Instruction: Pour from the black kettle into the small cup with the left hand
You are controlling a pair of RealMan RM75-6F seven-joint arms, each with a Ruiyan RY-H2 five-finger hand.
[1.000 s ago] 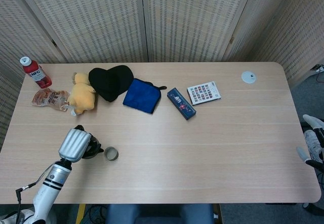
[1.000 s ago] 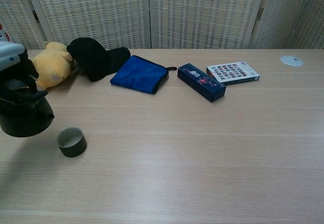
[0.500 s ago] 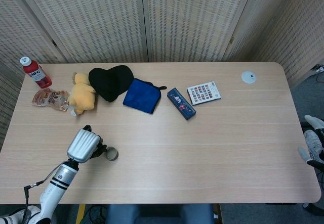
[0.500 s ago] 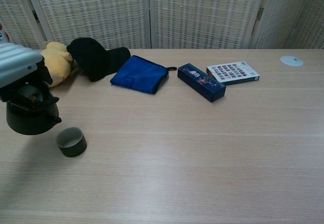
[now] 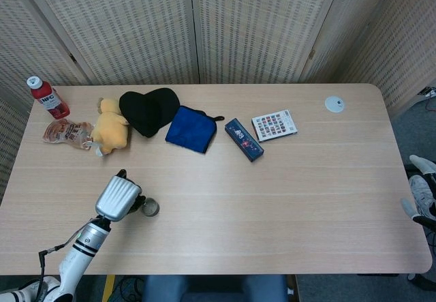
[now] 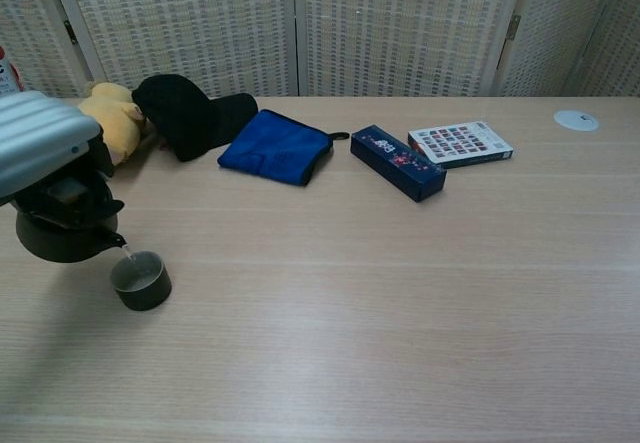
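Item: pouring step, in hand. The black kettle [image 6: 62, 231] is held by the left hand [image 6: 45, 148], lifted off the bench [image 6: 400, 293] and tipped so that its spout is brought to the rim of the small cup [image 6: 141, 280]. A thin pale thread is seen between spout tip and cup in the chest view; it is judged to be the start of a stream, though it is too fine to be certain. In the head view the kettle is almost wholly covered by the hand's ribbed back [image 5: 118, 196], and the cup [image 5: 150, 208] is shown just beside it, standing upright near the bench's front left edge.

Right hand: not to be made out for certain in either view; its state cannot be told.

Other stock, far side of the bench, well apart from the work: white-capped red bottle [image 5: 47, 97], snack packet [image 5: 65, 132], yellow plush toy [image 5: 110, 127], black cap [image 5: 148, 110], blue cloth [image 5: 191, 129], dark blue box [image 5: 244, 139], printed card box [image 5: 274, 125], white disc [image 5: 334, 103].

Next move, as judged: the tilt is to be held or slightly deepened with the spout kept over the cup's mouth, then the kettle is to be righted before overflow.
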